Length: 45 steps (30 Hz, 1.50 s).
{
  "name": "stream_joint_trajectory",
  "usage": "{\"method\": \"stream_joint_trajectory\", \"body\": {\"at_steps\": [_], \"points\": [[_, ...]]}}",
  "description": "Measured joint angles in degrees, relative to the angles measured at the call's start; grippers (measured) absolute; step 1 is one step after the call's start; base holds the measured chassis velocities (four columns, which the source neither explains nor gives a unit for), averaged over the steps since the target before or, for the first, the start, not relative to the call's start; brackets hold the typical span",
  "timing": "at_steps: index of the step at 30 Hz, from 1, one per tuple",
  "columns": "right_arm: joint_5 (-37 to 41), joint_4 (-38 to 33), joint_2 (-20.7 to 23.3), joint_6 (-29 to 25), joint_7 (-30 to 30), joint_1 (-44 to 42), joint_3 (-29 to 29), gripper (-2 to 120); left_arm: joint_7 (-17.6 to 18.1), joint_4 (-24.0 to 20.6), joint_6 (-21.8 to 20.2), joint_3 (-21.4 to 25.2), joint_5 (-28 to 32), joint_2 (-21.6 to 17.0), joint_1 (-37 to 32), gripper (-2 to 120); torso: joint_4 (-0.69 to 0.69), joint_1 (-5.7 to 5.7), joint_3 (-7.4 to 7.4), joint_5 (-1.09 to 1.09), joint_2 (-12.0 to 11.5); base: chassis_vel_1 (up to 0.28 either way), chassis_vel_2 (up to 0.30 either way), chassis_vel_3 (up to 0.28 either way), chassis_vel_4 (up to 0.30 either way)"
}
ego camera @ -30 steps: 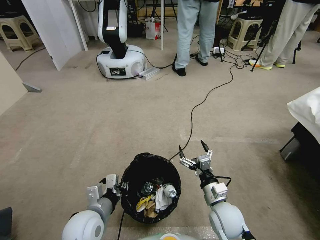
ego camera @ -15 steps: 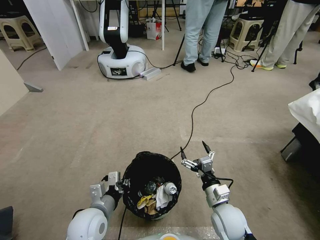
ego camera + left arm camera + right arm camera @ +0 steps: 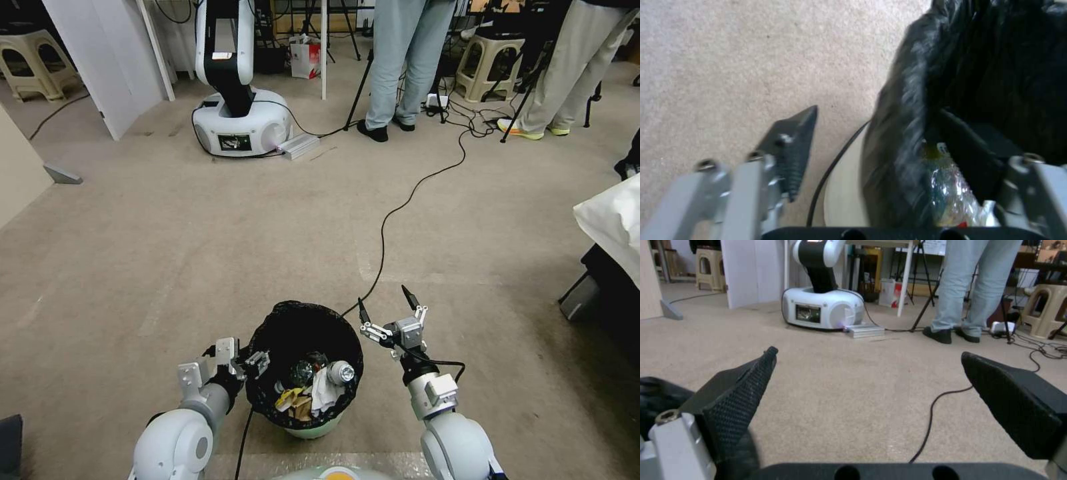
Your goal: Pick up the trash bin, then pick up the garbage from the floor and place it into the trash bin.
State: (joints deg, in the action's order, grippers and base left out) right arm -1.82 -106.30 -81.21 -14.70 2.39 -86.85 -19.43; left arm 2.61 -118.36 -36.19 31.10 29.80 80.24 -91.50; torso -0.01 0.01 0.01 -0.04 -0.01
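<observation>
The trash bin (image 3: 293, 333), white with a black bag over its rim, stands just in front of me on the carpet. Inside it lies the garbage (image 3: 313, 390): a clear bottle, white and tan crumpled paper and a yellow wrapper. My left gripper (image 3: 257, 363) is open at the bin's left rim. In the left wrist view its jaws (image 3: 880, 113) straddle the bag-covered wall (image 3: 907, 133), one finger outside and well apart from it, the other inside beside a clear wrapper (image 3: 947, 186). My right gripper (image 3: 383, 298) (image 3: 869, 353) hovers open and empty just right of the bin.
A black cable (image 3: 393, 213) runs across the carpet from the bin toward the back. Another white robot base (image 3: 240, 127) and a person's legs (image 3: 393, 67) stand at the far end, amid stools and tripods. White bedding (image 3: 610, 220) juts in at the right.
My left gripper's fingers have spread apart at the bin's rim, and more of the bin's pale wall shows below the bag. The right gripper has stayed open beside the bin.
</observation>
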Motion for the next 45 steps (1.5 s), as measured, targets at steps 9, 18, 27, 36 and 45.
{"method": "stream_joint_trajectory", "body": {"at_steps": [9,18,27,36,45], "points": [[-0.15,-0.19,-0.01,-0.1,0.03,-0.23,-0.06,100,0.01,-1.5,0.01,1.2,0.04,-0.24,-0.41,100,0.01,0.0,0.0,0.03,0.0,0.0,0.0,0.0,0.0],[-0.23,-0.23,-0.02,-0.1,0.04,-0.16,0.1,100,0.48,-4.63,2.08,2.58,-2.68,-0.52,-1.39,100,0.01,0.0,-0.01,0.04,0.0,0.0,0.0,0.0,0.0],[-0.95,-1.1,-0.6,-0.12,-1.16,-0.27,-0.25,100,3.38,-2.91,20.13,1.94,-16.91,0.91,-2.05,100,0.0,0.0,-0.01,0.03,0.0,0.0,0.0,0.0,0.0],[-2.72,-3.24,-2.92,-0.72,-6.77,-2.2,-1.18,100,2.46,-0.78,31.77,2.61,-25.38,1.95,-4.05,100,0.01,0.0,-0.01,0.04,0.0,0.0,0.0,0.0,0.0],[-3.38,-3.53,-3.72,-1.15,-8.44,-2.52,-1.74,100,2.95,1.14,35.86,2.41,-27.24,2.25,-2.73,100,0.01,0.0,-0.01,0.04,0.0,0.0,0.0,0.0,0.0]]}}
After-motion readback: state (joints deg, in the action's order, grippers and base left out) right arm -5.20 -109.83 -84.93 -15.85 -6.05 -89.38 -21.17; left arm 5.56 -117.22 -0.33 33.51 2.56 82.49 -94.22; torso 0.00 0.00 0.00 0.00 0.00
